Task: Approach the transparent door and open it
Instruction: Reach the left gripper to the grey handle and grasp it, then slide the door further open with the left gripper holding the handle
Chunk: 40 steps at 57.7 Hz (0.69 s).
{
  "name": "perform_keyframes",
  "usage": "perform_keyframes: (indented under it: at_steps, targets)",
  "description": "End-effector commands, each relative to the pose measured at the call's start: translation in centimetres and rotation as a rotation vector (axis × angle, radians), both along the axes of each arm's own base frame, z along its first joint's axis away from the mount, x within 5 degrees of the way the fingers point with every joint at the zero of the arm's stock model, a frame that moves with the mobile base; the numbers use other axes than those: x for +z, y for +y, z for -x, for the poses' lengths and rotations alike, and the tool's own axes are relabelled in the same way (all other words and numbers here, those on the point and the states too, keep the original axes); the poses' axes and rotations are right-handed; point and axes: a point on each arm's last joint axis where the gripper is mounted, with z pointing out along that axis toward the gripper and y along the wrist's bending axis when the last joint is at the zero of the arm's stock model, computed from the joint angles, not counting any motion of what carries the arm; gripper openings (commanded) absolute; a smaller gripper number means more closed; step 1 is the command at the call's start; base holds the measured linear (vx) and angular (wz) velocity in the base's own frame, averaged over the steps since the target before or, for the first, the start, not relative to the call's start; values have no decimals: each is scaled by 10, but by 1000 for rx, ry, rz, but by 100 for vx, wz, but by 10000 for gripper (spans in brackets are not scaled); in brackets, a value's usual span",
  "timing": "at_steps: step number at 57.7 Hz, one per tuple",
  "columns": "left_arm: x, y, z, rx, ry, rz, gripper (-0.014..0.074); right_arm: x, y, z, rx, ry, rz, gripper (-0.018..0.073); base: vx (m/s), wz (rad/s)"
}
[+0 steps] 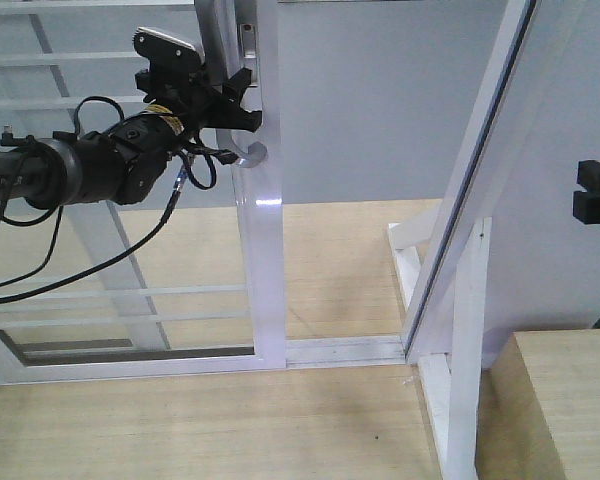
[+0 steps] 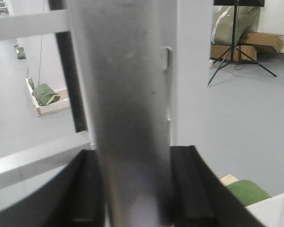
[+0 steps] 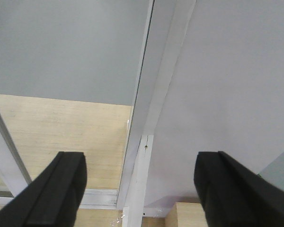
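Transparent door stands on your left with a gap beside it. Your left gripper is clenched around its grey handle. Your right gripper hangs wide, holding nothing. Next, slide the door sideways, gently.

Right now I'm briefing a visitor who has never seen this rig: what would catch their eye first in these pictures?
First, the black left gripper at upper left of the front view, closed around the curved grey handle of the transparent door; the left wrist view shows that handle filling the space between the fingers. Next, the door's white frame and thin bars on the left. Last, the right gripper, spread wide and empty, facing the other white-framed panel.
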Motion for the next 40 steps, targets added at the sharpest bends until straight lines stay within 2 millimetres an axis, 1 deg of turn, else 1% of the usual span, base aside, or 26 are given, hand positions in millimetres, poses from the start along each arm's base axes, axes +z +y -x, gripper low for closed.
perform_keyframes:
  at_steps: [1,7,17,27,34,40]
  targets:
    - [49,2,1,18,-151,112,259,18,0,-3,9,-108,13,547,0,0]
    - [49,4,1,37,-144,137,136,18,0,-3,9,-108,13,547,0,0]
    - [50,5,1,46,-157,145,-10,18,0,-3,10,-109,13,547,0,0]
    - [53,6,1,48,-213,113,-8,18,0,-3,10,-109,13,547,0,0]
    - [54,13,-1,93,-211,146,-8,18,0,-3,9,-108,13,547,0,0]
    - [57,22,-1,150,-261,184,-8,18,0,-3,10,-108,14,547,0,0]
